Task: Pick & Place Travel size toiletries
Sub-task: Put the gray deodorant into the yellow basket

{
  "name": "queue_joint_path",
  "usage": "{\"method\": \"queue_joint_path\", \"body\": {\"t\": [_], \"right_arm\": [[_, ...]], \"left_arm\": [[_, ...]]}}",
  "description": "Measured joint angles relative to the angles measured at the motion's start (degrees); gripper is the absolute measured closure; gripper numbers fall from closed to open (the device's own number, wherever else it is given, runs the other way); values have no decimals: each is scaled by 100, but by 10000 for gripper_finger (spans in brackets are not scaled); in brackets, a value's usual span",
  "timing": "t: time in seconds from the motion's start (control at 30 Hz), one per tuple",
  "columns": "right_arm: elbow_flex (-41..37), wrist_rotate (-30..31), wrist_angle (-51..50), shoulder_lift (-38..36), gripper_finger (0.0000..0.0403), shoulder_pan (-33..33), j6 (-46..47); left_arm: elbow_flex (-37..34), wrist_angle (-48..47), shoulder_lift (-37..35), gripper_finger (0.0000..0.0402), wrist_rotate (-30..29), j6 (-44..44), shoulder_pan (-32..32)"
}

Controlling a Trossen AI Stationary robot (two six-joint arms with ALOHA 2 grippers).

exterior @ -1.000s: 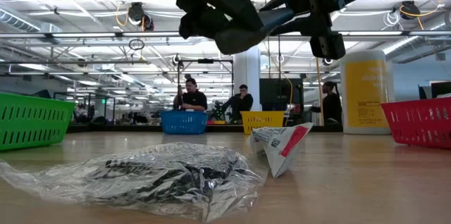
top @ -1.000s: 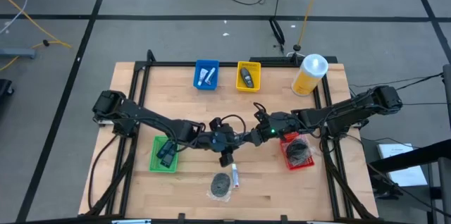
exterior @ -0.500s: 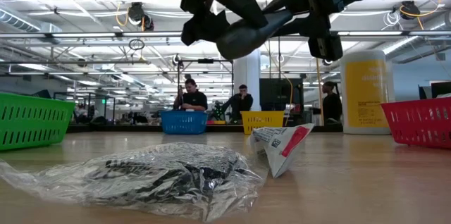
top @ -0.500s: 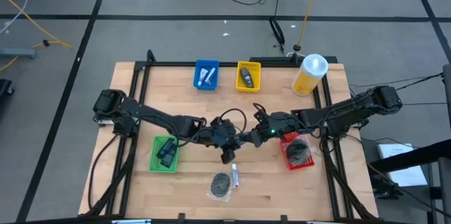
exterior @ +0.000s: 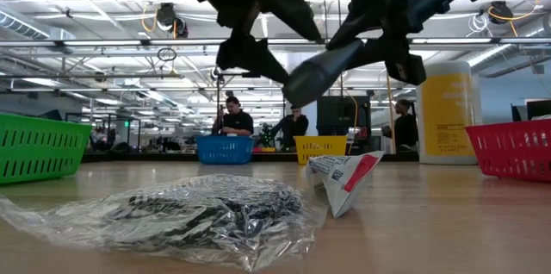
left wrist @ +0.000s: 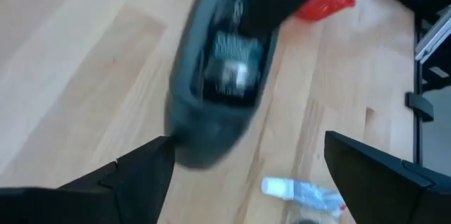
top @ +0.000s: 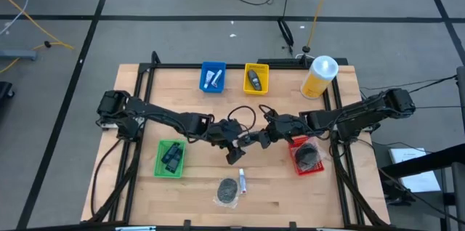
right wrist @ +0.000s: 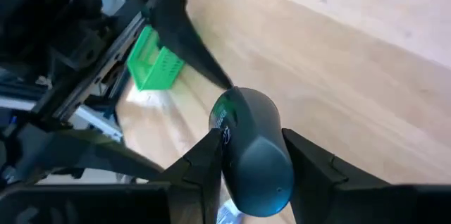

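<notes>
One white squeeze tube lies flat on the wood near the near edge; it also shows in the low view and the left wrist view. More white tubes lie in the blue bin. Both grippers hover mid-table above the lone tube. My right gripper is shut on a dark oval thing like a computer mouse. My left gripper is open just left of it, with its fingers spread wide on either side of the mouse's free end, touching nothing. My right gripper pinches the dark mouse between its two fingers, one on each long side. The fingers come from the table's right, slanting down. The mouse is lifted clear of the table, and its free end tilts down toward the left gripper.
A clear plastic bag of dark stuff lies beside the lone tube. The green bin stands left, the red bin right, the yellow bin at the far edge, and the yellow bottle at the far right. Bare wood lies between them.
My left gripper has opened and let go of the dark mouse, with its fingers now spread apart from it. The mouse stays in my right gripper and has tipped, its free end dropping lower toward the left. My right gripper has shifted a little toward the far edge.
</notes>
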Motion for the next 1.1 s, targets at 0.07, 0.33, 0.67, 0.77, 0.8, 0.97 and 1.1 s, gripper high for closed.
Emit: {"method": "queue_joint_path", "body": {"t": [0.07,0.33,0.67,0.77,0.8,0.97,1.1], "right_arm": [[0,16,-127,-20,292,-102,-45],[0,259,-175,-40,292,-598,-373],[0,973,182,-40,292,-1404,-1068],[3,1223,459,-40,292,-1613,-1294],[4,1309,526,-40,292,-1682,-1390],[7,1833,832,-40,292,-2017,-2022],[7,2330,920,-40,291,-2267,-2591]], "left_arm": [[0,-209,-41,44,135,-49,49],[0,-1164,-654,61,-207,111,157],[0,-1967,-1792,72,-644,658,342],[0,-2401,-2022,69,-848,832,376],[0,-2457,-2095,69,-895,869,393],[4,-2932,-2304,69,-966,917,495],[9,-2980,-2379,69,-923,1082,571]]}}
